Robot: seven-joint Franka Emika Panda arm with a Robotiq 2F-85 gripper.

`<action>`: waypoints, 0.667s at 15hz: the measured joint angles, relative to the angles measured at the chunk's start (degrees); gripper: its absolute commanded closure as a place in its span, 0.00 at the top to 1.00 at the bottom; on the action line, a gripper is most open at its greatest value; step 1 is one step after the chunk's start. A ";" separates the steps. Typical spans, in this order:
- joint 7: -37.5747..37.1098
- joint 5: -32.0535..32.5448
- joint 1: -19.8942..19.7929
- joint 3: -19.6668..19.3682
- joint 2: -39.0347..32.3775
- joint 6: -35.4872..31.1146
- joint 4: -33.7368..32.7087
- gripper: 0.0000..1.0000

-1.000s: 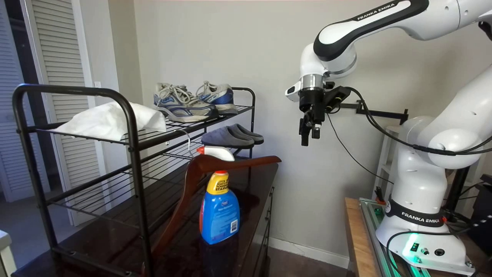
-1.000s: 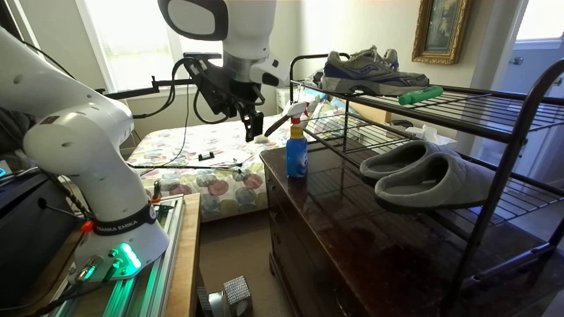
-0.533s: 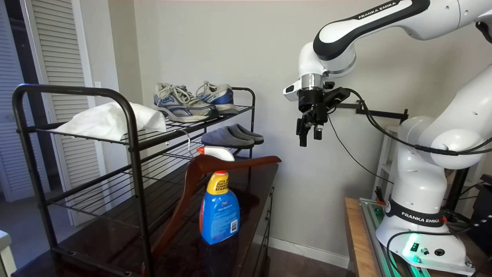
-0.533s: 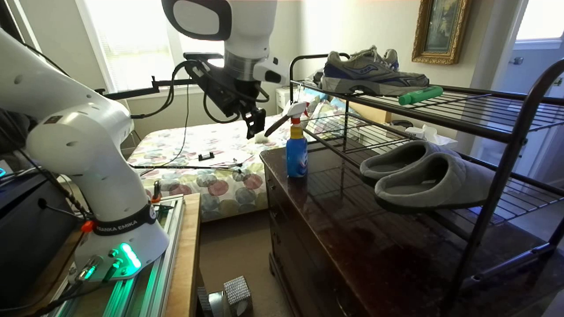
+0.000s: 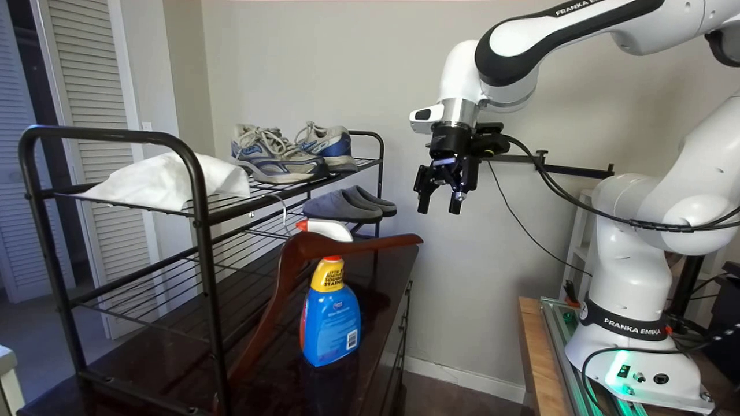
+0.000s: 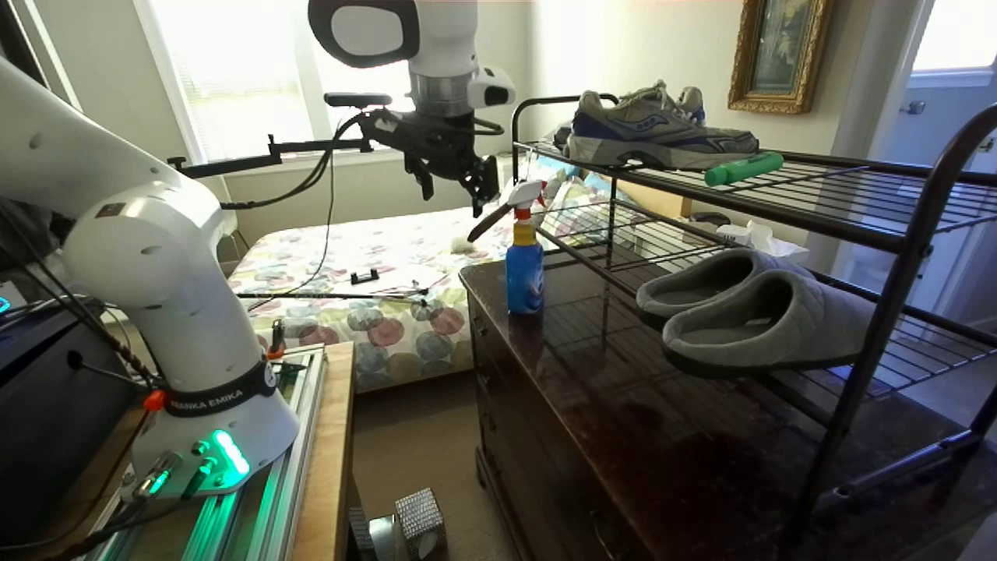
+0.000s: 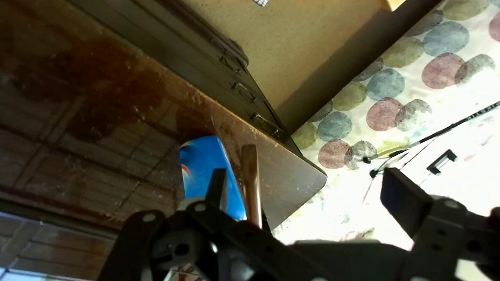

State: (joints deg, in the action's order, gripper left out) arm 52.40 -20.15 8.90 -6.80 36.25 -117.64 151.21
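My gripper (image 5: 439, 209) is open and empty, in the air above and off the end of the dark dresser (image 6: 561, 374). It also shows in an exterior view (image 6: 452, 202). In the wrist view (image 7: 306, 183) its fingers stand wide apart with nothing between them. Nearest is a blue spray bottle (image 5: 330, 323) with a yellow neck and a white and red trigger, upright on the dresser. A brown wooden hanger (image 5: 358, 245) hangs by its hook beside it. In the wrist view the left finger overlaps the bottle (image 7: 207, 160), with the hanger (image 7: 251, 183) just to its right.
A black wire rack (image 5: 199, 231) stands on the dresser. Sneakers (image 5: 283, 164), a white cloth (image 5: 167, 182) and a green tube (image 6: 744, 169) lie on its top shelf. Grey slippers (image 6: 763, 319) sit on its lower shelf. A bed (image 6: 389, 312) stands beyond the dresser.
My gripper has moved toward the rack and slightly up. It has turned, so both fingers now show side by side. The bottle, hanger and shoes have not moved.
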 measured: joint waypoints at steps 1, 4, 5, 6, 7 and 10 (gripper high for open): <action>1.80 0.00 1.08 0.12 0.00 -1.75 0.02 1.00; 3.69 -0.55 3.22 0.13 -0.21 -7.18 0.08 1.00; 3.01 -1.09 3.51 0.24 -0.42 -8.68 0.10 1.00; 2.00 -1.78 3.78 0.47 -0.68 -10.17 0.11 1.00; 0.59 -2.59 4.14 0.85 -0.94 -11.40 0.11 1.00; -3.86 -5.19 6.17 2.51 -1.75 -12.81 0.10 1.00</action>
State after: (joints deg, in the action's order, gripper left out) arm 48.53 -25.35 15.07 -4.29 34.50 -130.45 151.31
